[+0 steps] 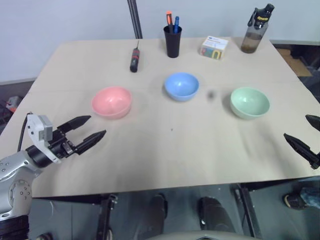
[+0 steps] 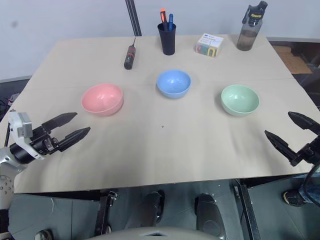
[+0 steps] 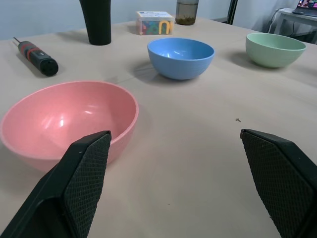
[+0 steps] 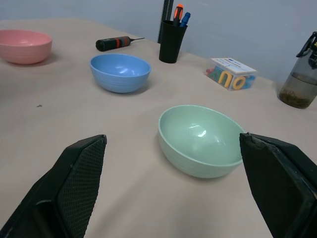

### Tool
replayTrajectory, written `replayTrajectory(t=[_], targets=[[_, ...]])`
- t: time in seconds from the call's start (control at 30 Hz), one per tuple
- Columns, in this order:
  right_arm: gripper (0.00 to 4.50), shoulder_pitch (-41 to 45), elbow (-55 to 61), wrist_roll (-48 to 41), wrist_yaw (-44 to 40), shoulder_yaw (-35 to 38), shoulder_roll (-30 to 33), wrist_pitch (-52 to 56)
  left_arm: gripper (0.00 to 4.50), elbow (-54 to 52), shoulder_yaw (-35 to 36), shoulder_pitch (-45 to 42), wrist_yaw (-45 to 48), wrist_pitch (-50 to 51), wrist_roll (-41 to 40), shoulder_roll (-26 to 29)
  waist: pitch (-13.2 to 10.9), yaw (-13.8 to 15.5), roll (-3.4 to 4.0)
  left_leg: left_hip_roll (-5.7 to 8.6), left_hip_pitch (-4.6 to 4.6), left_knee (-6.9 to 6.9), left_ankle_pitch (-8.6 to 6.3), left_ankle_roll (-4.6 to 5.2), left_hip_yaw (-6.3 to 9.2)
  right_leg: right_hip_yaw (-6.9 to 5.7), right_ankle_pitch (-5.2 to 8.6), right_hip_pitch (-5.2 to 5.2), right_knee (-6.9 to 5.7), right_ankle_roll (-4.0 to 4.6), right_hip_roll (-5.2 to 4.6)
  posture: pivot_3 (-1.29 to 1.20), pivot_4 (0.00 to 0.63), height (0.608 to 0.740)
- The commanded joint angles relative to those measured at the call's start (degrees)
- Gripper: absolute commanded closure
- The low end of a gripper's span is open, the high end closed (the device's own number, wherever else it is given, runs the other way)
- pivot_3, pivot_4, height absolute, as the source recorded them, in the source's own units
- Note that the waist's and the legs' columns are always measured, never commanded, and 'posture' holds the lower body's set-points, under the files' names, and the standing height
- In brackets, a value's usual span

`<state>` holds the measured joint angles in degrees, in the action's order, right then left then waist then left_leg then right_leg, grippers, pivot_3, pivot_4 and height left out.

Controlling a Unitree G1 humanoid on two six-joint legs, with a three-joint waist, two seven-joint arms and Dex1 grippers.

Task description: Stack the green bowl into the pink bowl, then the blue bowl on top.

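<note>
We see three bowls in a row, apart: pink bowl (image 1: 111, 102) on our left, blue bowl (image 1: 181, 86) centre, green bowl (image 1: 249, 102) right. Left gripper (image 1: 86, 131) spread wide, empty, just short of the pink bowl. Right gripper (image 2: 291, 133) likewise wide and empty, near the green bowl, not touching.

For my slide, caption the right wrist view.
Open right gripper faces the green bowl, blue bowl beyond.

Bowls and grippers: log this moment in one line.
stage: not started | green bowl, blue bowl, pink bowl: apart, unstacked | left gripper: open, empty | right gripper: open, empty
</note>
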<state>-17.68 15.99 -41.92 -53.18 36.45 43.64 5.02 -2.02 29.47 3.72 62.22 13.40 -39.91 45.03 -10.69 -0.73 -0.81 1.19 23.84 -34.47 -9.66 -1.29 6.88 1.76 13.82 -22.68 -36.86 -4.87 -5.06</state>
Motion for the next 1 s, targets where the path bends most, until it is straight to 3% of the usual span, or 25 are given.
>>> replayTrajectory(t=[0.03,0.37,0.6,0.73,0.83,1.0], targets=[[0.0,1.75,2.72,-0.35,0.8,0.4,0.18,0.87,0.08,-1.12,0.66,-1.1,-0.63,-0.12,-0.03,0.05,0.0,0.02,0.0,0.0,0.0,0.0,0.0,0.0,0.0,0.0,0.0,0.0,0.0,0.0,0.0,0.0,0.15,0.74],[0.0,6.02,4.09,0.78,2.28,-2.37,-0.44,3.57,0.08,-3.76,-1.72,-4.27,-6.41,2.47,1.81,-1.29,0.0,0.05,0.0,0.02,0.03,0.03,0.0,0.01,-0.03,-0.01,-0.06,0.0,0.07,0.09,0.01,0.0,0.15,0.74],[0.0,10.23,5.99,2.13,3.16,-7.97,-1.47,4.45,0.08,-10.59,-8.03,-7.42,-24.97,7.75,16.28,-0.35,0.0,0.05,-0.02,0.02,-0.02,0.0,0.0,0.01,-0.03,0.0,-0.02,0.02,0.04,-0.01,0.04,0.0,0.15,0.74],[0.0,14.94,8.36,3.97,4.33,-15.91,-3.58,5.28,0.08,-16.35,-15.81,-14.55,-30.4,20.79,22.0,4.09,-0.04,0.0,-0.07,0.01,0.01,0.0,0.01,0.01,0.02,-0.02,-0.02,0.0,0.03,-0.02,0.1,0.0,0.15,0.74],[0.0,19.0,9.81,7.94,4.12,-24.82,-5.64,5.03,0.08,-16.83,-27.31,-23.65,-27.76,32.01,27.19,11.03,-0.05,-0.1,-0.1,0.03,0.02,0.0,0.01,0.0,0.06,-0.07,-0.03,0.0,-0.01,-0.03,0.12,0.0,0.15,0.74],[0.0,22.83,10.3,10.91,4.98,-31.61,-9.2,4.71,0.08,-15.36,-40.23,-34.33,-23.39,41.33,31.39,14.78,-0.1,-0.3,-0.05,0.04,0.04,0.03,0.01,0.0,0.03,-0.06,-0.09,-0.03,0.01,-0.19,0.14,0.0,0.15,0.74]])
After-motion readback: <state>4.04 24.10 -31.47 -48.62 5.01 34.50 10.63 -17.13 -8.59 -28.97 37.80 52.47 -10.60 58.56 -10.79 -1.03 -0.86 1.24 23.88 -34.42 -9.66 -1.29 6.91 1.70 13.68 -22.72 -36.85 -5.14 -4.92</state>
